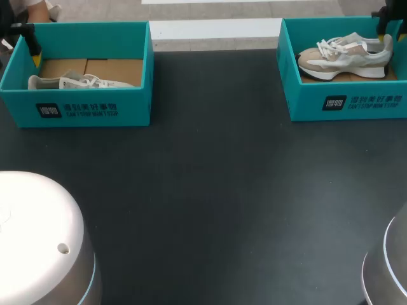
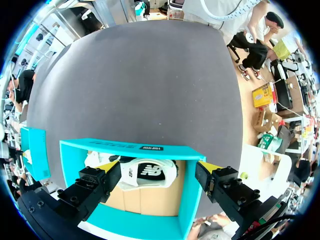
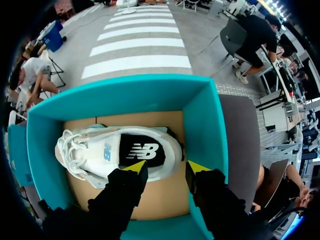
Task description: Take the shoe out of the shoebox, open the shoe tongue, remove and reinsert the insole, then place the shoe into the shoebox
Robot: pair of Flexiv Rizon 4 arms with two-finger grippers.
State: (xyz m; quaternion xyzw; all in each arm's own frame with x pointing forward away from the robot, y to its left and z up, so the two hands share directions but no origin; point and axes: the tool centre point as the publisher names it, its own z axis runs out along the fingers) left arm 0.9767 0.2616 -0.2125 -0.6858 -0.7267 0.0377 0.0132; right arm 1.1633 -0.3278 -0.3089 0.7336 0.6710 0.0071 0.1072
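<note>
Two teal shoeboxes stand at the table's far corners. The left box [image 1: 82,114] holds a pale sneaker [image 1: 76,81] sitting upright. My left gripper [image 1: 32,51] hangs at that box's far left corner. In the left wrist view it [image 2: 157,172] is open wide above the box [image 2: 130,147], with the sneaker [image 2: 147,172] ahead of its tips. The right box [image 1: 346,101] holds a beige and white sneaker [image 1: 346,56]. My right gripper [image 1: 386,32] is over that sneaker's heel. In the right wrist view it [image 3: 166,167] stands partly open, the heel of the sneaker [image 3: 120,152] between its tips, and no grip shows.
The dark table top [image 1: 210,178] stretches between the two boxes. My arms' rounded bases [image 1: 38,241] [image 1: 388,267] fill the near corners. The right box's wall [image 3: 207,125] stands close beside the right gripper.
</note>
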